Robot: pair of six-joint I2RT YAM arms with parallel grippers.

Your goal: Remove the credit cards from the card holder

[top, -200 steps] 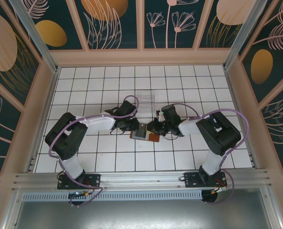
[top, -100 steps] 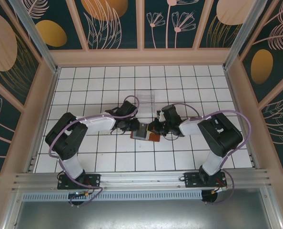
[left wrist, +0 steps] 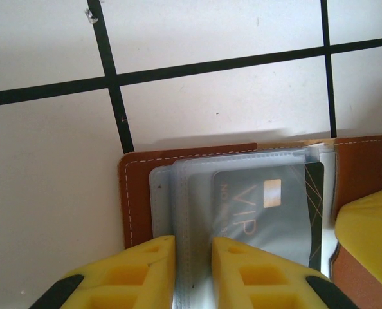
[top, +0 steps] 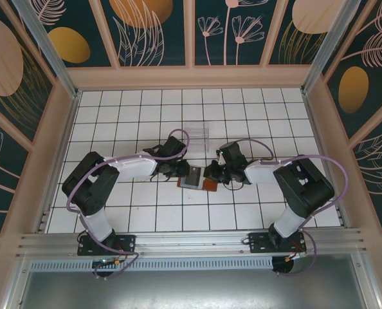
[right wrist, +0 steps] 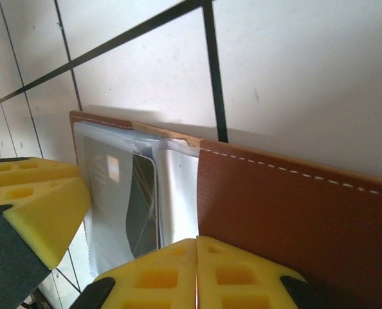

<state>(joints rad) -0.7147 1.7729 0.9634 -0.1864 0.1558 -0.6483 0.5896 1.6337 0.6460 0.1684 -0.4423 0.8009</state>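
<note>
The brown card holder [top: 207,185] lies open on the tiles between both grippers. Its clear inner sleeves [left wrist: 178,193] hold a grey credit card marked VIP [left wrist: 262,206], with a dark end. My left gripper [left wrist: 193,248] grips the stitched edge of those sleeves between its nearly closed yellow fingers, and sits at the holder's left end [top: 183,172]. My right gripper [right wrist: 197,248] is shut on the edge of the brown leather cover [right wrist: 294,219], at the holder's right end [top: 211,172]. The card stays inside the sleeves.
A clear plastic stand [top: 196,133] sits just behind the card holder. The right gripper's yellow finger [left wrist: 371,238] crowds the holder's right side, and the left gripper's finger [right wrist: 30,206] shows at its other side. Wooden walls [top: 62,148] frame the tiled floor.
The right arm's elbow has swung outward to the right while its gripper stays at the wallet. The left arm and the card holder have hardly moved.
</note>
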